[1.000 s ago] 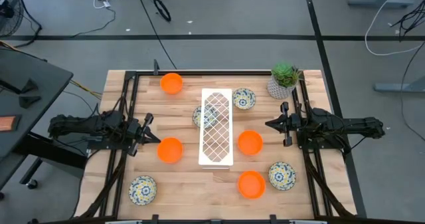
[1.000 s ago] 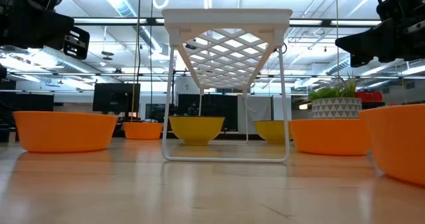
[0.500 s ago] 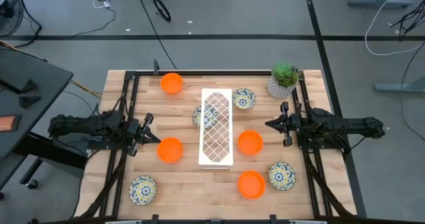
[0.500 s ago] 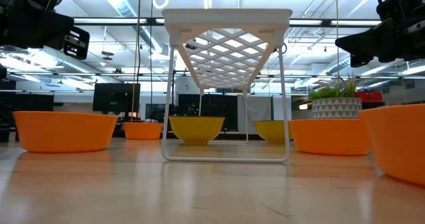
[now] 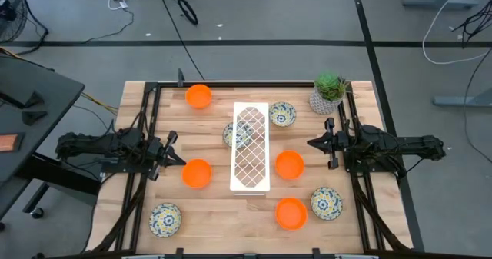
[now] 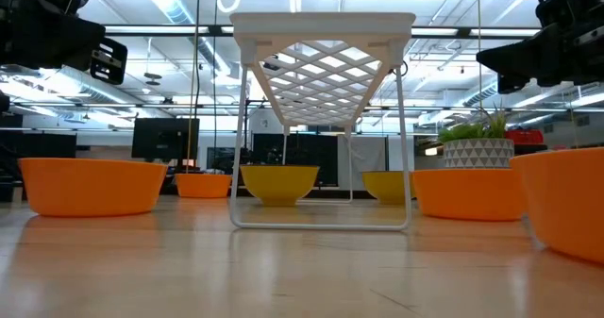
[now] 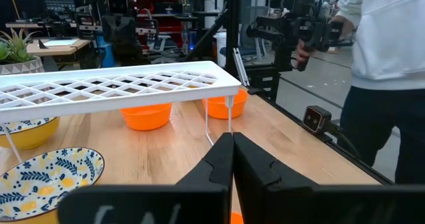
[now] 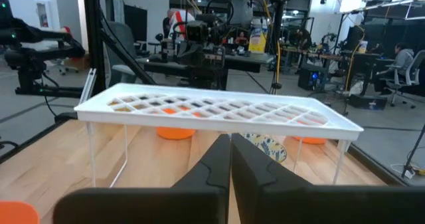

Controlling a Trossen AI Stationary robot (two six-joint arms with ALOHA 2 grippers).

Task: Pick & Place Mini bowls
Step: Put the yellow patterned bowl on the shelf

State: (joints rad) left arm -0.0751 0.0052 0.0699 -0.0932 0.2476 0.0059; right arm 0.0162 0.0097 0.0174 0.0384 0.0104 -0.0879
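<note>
High view: the table (image 5: 207, 213) carried a white lattice rack (image 5: 250, 146) at centre; orange bowls lay at the far left (image 5: 198, 96), left of the rack (image 5: 197, 174), right of it (image 5: 289, 165) and at the near right (image 5: 290, 213); patterned bowls lay at the near left (image 5: 164, 218), near right (image 5: 327, 203), beside the rack's far end (image 5: 282, 114), and one partly under the rack (image 5: 230, 134); a plant (image 5: 329, 92) stood at the far right corner; the left gripper (image 5: 180, 161) and right gripper (image 5: 310, 143) pointed inward, fingers together, holding nothing. Low view: the rack stood on thin legs, bowls either side on the wood. Left wrist view: the fingers (image 7: 219, 164) met; a person (image 7: 385, 64) stood beyond the table. Right wrist view: the fingers (image 8: 219, 161) met before the rack.
</note>
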